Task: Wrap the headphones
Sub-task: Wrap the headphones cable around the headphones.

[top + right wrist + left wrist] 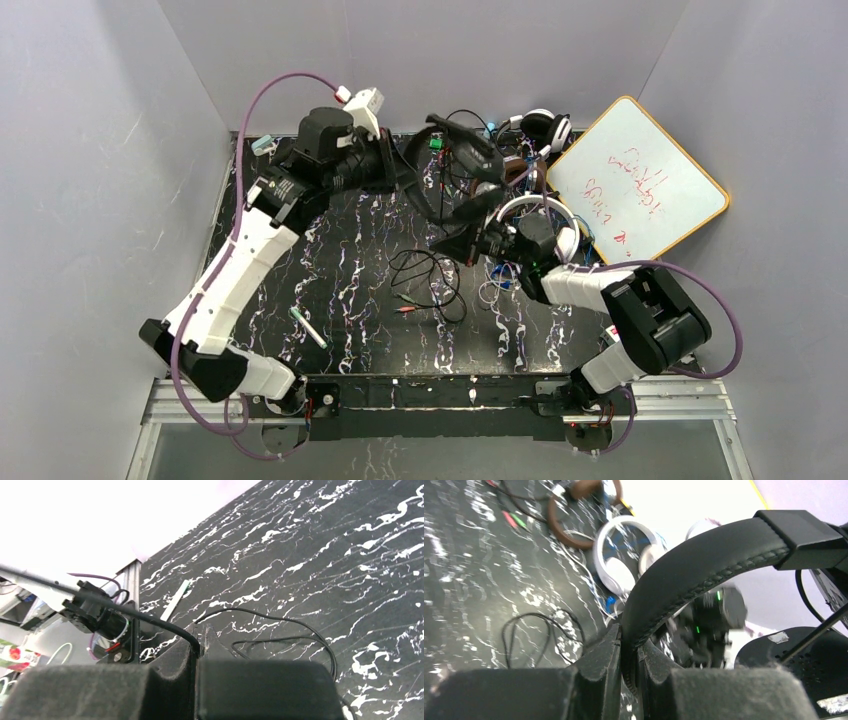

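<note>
We begin at the left gripper [629, 656]. Its two fingers [599, 655] are pinched narrow on the padded headband [704, 562] of the black headphones [455, 150]. The band arches up and away from the jaws, lifted clear of the table [464, 585]. From above, this gripper sits at the far side of the table. The black headset hangs just to its right, its band looping down toward the middle. The right gripper [198, 641] is closed tight on a thin black cord [125, 609], which runs taut from the fingertips up and to the left. In the top view that gripper lies just below the black headset. We cannot tell from these views which headset the cord belongs to. Moving outward, the white headphones [616, 555] lie on the table just beside the right wrist. The brown headphones [569, 527] lie farther back among tangled wires. Near the middle of the table, in front of the right gripper, a loose cord [425, 280] rests in slack loops. A pen [310, 328] lies well apart from it toward the near left. At the far right corner a whiteboard [640, 180] with red writing leans at an angle.
</note>
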Tool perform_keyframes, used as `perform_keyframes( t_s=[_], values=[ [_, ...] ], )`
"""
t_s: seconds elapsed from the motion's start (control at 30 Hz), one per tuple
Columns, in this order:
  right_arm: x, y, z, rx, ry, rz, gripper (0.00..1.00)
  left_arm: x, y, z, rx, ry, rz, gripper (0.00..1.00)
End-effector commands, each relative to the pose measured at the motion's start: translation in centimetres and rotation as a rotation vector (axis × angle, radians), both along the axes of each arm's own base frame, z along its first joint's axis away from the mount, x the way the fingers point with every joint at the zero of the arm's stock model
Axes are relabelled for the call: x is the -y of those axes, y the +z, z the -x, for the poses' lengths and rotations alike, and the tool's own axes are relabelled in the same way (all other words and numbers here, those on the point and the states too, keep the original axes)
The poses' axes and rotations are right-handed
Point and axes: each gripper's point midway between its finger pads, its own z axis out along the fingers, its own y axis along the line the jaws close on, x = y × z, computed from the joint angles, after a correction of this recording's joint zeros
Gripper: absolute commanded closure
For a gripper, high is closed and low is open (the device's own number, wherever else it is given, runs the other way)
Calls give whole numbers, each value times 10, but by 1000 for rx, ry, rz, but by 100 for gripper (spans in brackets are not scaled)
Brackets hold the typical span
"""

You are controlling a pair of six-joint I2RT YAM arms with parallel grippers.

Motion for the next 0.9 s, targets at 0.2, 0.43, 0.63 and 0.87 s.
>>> perform_keyframes(
  t_s=[0.2, 0.43, 0.63, 0.87],
  values=[
    [20, 41, 0, -41, 174, -16, 99, 14, -10, 82, 160, -507, 4, 100],
    [22, 37, 12, -137, 284, 78, 99, -38, -49, 65, 471, -503, -410, 100],
    [26, 43, 36, -193, 430, 85, 99, -63, -91, 80, 691, -837, -747, 100],
    [31, 63, 56, -248, 595, 84, 99, -83, -122, 72, 711, -1028, -1069, 100]
  ],
)
